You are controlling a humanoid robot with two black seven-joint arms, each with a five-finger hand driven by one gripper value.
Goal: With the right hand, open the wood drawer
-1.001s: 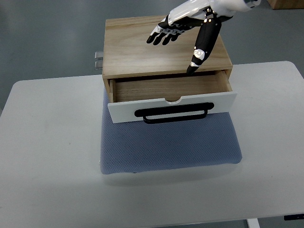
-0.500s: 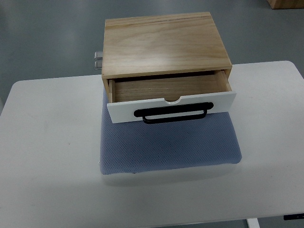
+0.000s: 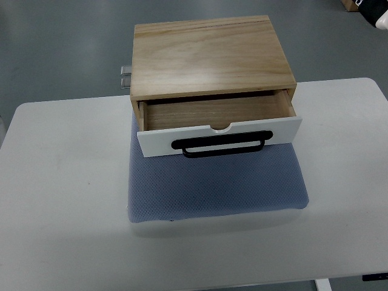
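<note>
drawer (image 3: 218,124) pulled open, right hand (image 3: 377,13) barely visible far corner, grip unclear

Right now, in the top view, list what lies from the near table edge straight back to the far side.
White table → blue mat → black handle → white drawer front → open drawer interior → wooden box top.

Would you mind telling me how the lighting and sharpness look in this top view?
Top view: soft, even light; no glare on the white table; the wood drawer casts a faint shadow on the blue mat; everything is sharp, handle included.
</note>
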